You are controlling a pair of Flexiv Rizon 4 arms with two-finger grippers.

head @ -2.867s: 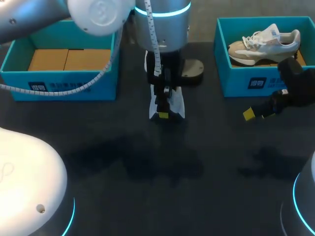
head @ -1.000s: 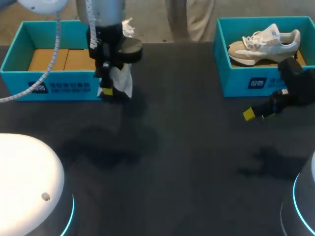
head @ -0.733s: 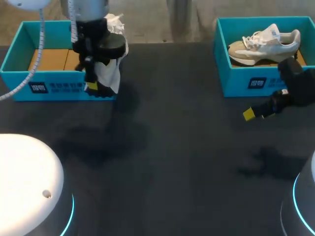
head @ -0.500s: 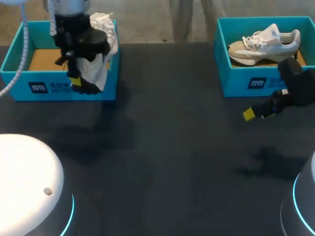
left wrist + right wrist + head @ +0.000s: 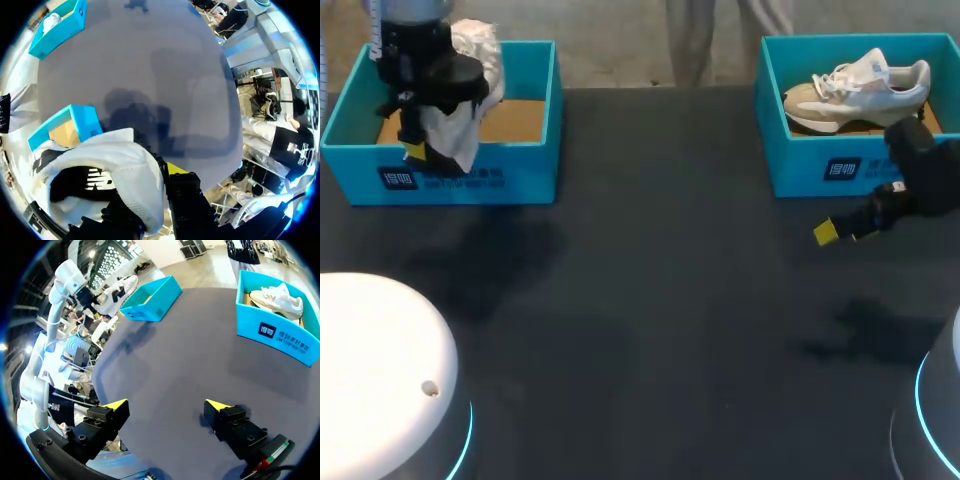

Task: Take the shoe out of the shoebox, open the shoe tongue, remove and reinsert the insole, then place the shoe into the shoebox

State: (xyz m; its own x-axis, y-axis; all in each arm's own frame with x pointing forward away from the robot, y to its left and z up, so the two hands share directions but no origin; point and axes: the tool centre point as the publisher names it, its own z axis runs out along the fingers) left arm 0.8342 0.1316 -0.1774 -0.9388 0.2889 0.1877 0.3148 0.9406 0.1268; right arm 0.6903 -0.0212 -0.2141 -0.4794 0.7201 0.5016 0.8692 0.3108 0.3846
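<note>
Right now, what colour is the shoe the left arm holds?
The shoe is white with black markings, clearest in the left wrist view.

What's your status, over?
Left gripper shut on white shoe, above left shoebox. Right gripper open, by right shoebox. Nothing blocking the box.

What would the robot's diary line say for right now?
left tool: shut on white shoe at left shoebox | right tool: open, over table | other shoe: in right shoebox
</note>
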